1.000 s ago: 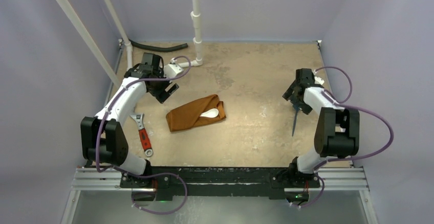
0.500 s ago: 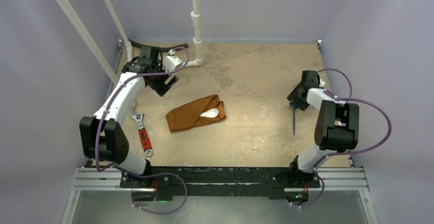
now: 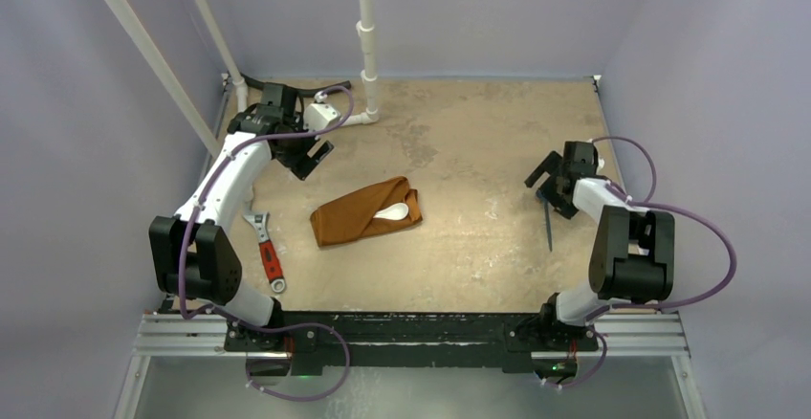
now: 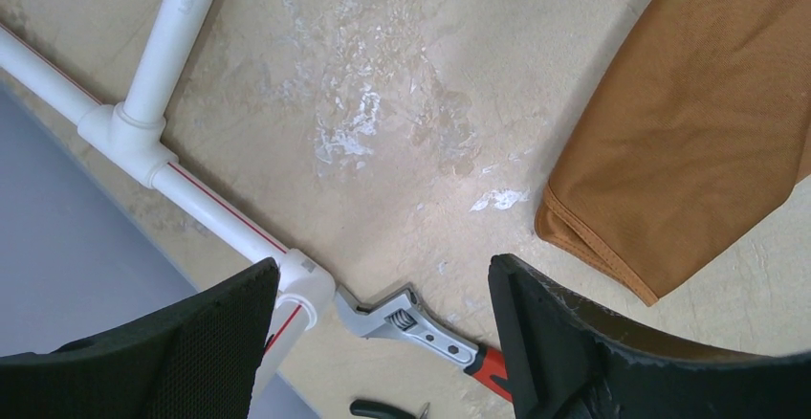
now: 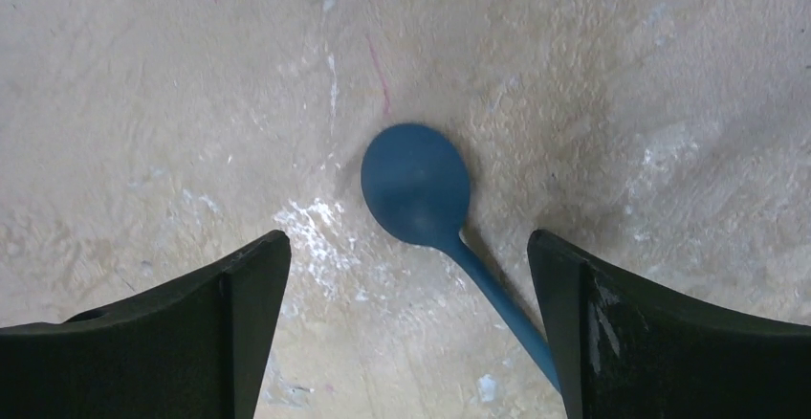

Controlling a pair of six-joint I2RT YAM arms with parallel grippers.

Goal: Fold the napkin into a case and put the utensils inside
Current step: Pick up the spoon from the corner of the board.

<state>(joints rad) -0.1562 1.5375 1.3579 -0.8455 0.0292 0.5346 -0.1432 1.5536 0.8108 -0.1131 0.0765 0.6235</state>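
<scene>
The rust-orange napkin (image 3: 363,214) lies folded as a long flat case in the middle of the table. The small white spoon (image 3: 392,212) sits in the fold at its right end. One corner of the case shows in the left wrist view (image 4: 698,122). The thin grey-blue utensil (image 3: 549,227) lies on the table at the right. Its rounded teal end (image 5: 416,182) is just ahead of my right gripper (image 5: 409,247), which is open and empty above it, also in the top view (image 3: 545,187). My left gripper (image 3: 314,161) is open and empty, up-left of the case.
A red-handled wrench (image 3: 267,247) lies left of the case, also in the left wrist view (image 4: 411,319), with small black pliers (image 4: 383,409) near it. White pipes (image 4: 182,185) and a black hose (image 3: 287,88) run along the back-left edge. A white pipe post (image 3: 367,46) stands at the back.
My left gripper is still in about the same spot, up-left of the case. My right gripper has turned and shifted slightly over the teal end. Case and spoon have not moved.
</scene>
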